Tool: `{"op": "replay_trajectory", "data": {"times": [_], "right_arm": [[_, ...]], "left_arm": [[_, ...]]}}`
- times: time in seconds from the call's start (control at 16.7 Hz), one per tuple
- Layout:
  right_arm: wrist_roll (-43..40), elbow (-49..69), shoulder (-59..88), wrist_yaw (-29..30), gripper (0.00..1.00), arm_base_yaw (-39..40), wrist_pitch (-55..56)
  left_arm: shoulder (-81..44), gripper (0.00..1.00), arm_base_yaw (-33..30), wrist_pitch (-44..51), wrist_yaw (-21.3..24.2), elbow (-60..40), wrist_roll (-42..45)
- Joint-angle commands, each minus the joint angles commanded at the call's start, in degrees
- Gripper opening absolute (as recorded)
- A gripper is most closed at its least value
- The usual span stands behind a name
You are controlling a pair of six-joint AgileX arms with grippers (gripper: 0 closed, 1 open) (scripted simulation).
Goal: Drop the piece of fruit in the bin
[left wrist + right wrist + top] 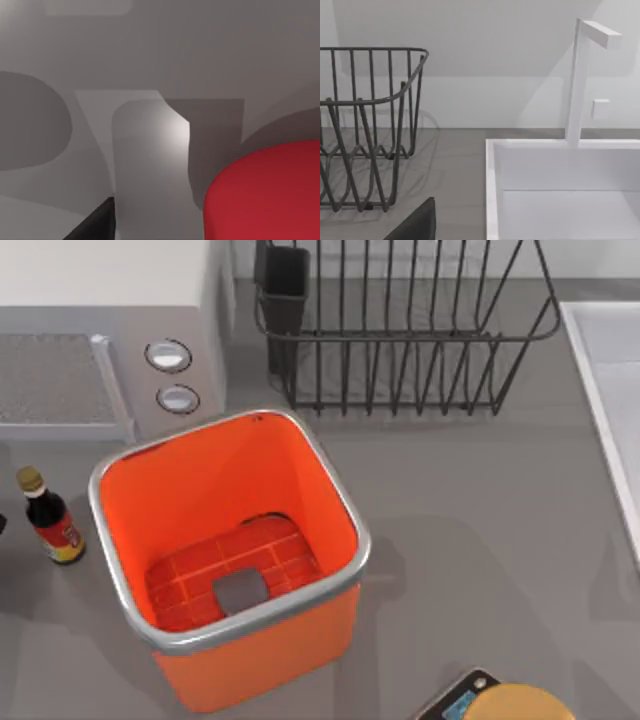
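The bin (330, 490) is a large square orange container with a silver rim, standing left of the table's middle in the top view. It is open, with a grid floor and a grey square inside. The piece of fruit (265, 195), red and smooth, shows very close in the left wrist view, resting on the grey counter. A dark part of my left gripper (95, 225) juts in beside it, apart from the fruit. A dark part of my right gripper (417, 222) hangs over the counter between the wire rack and the sink.
A black wire rack (400, 330) stands behind the bin. A microwave (100, 350) is at the back left and a sauce bottle (50, 518) is left of the bin. A white sink (610, 390) with a faucet (577, 80) lines the right edge. A tan-orange round thing (520, 702) sits at the front.
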State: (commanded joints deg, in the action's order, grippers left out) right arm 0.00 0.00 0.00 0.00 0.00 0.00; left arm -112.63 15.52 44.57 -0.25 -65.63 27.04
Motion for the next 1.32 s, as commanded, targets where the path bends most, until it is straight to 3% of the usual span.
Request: {"op": "replay_trajectory", "data": {"times": [0.42,1.02,1.32], "right_arm": [[0.00,0.00,0.00,0.00,1.00,0.00,0.00],[0.00,0.00,0.00,0.00,1.00,0.00,0.00],[0.00,0.00,0.00,0.00,1.00,0.00,0.00]], "left_arm": [[0.00,0.02,0.00,0.00,0.00,0.00,0.00],[1.36,0.00,0.29,0.96,-0.22,-0.14,-0.10],[4.95,0.00,0.82,7.45,-1.59,-2.61,-1.30]]}}
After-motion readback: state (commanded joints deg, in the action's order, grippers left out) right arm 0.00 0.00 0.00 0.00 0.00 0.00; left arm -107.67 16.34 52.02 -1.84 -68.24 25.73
